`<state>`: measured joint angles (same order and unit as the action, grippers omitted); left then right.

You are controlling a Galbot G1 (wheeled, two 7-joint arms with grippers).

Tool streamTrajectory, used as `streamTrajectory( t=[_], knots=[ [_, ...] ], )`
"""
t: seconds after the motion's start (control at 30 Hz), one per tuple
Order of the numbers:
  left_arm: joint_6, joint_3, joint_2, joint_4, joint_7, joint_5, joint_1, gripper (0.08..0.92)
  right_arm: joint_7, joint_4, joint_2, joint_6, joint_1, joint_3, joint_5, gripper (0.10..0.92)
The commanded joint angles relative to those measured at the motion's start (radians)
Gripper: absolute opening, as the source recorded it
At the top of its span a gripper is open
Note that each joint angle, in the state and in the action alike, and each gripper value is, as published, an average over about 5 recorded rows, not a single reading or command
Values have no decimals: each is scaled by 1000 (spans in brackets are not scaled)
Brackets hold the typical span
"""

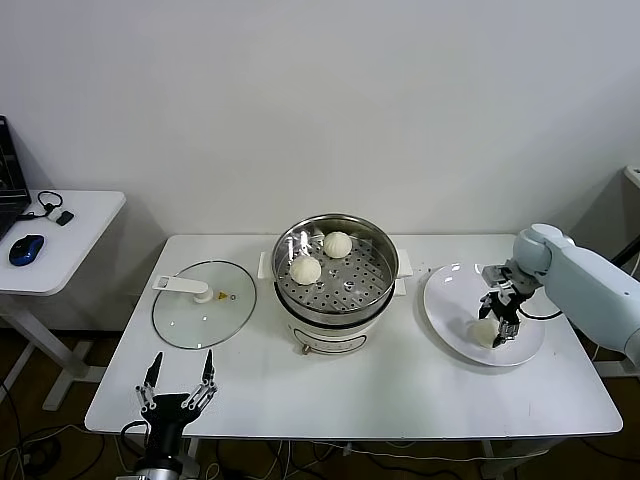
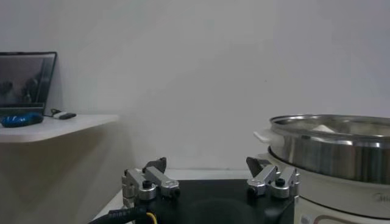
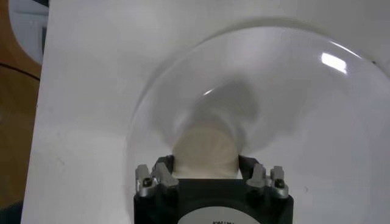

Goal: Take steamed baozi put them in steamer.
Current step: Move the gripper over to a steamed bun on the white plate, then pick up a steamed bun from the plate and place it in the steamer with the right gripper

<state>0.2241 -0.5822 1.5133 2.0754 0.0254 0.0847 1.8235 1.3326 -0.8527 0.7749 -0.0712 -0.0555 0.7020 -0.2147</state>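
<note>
Baozi sit in two places as we look down at the table (image 1: 350, 400). Two of them rest inside the steamer (image 1: 337, 268), on its holed steel floor: one bun (image 1: 337, 244) toward the back, and a second bun (image 1: 306, 270) nearer the front on our left side. They lie close together but apart. The steamer stands on its white pot body in the middle of the table.

A third bun (image 1: 486, 332) is at the white plate (image 1: 450, 310), which sits on the table just to the right of the steamer. Our right gripper (image 1: 503, 322) is down over this plate, and its fingers stand on either side of the bun. In the right wrist view the bun (image 3: 205, 153) fills the gap between the two fingers (image 3: 156, 180), which are closing but not yet clamped on it. The plate (image 3: 317, 109) curves around beneath it. Whether the bun is lifted off the plate, we cannot tell.

Our left gripper (image 1: 178, 385) hangs at the near left edge of the table, in front of the glass lid (image 1: 204, 303), which lies flat on the table to the left of the steamer. Its fingers are spread wide apart with nothing between them; the left wrist view shows the same gripper (image 2: 210, 173), with the steamer (image 2: 329, 143) off to one side.

A small side desk (image 1: 60, 240) stands to our left, with a blue mouse (image 1: 26, 248) on it.
</note>
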Motion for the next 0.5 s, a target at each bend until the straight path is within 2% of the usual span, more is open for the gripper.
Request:
streamTrajectory(
  t=[0.03,0.27,0.5],
  knots=[
    [-2,-1,2,-1,1,1,-1,823,3,-12,-13,-5,2,-8,1,660],
    [-3,-3,0,-6,1,3,-6,823,18,-78,-52,-27,92,77,86,653],
    [-2,-2,1,-7,2,2,-9,823,46,-202,-71,-75,315,262,194,649]
  ],
)
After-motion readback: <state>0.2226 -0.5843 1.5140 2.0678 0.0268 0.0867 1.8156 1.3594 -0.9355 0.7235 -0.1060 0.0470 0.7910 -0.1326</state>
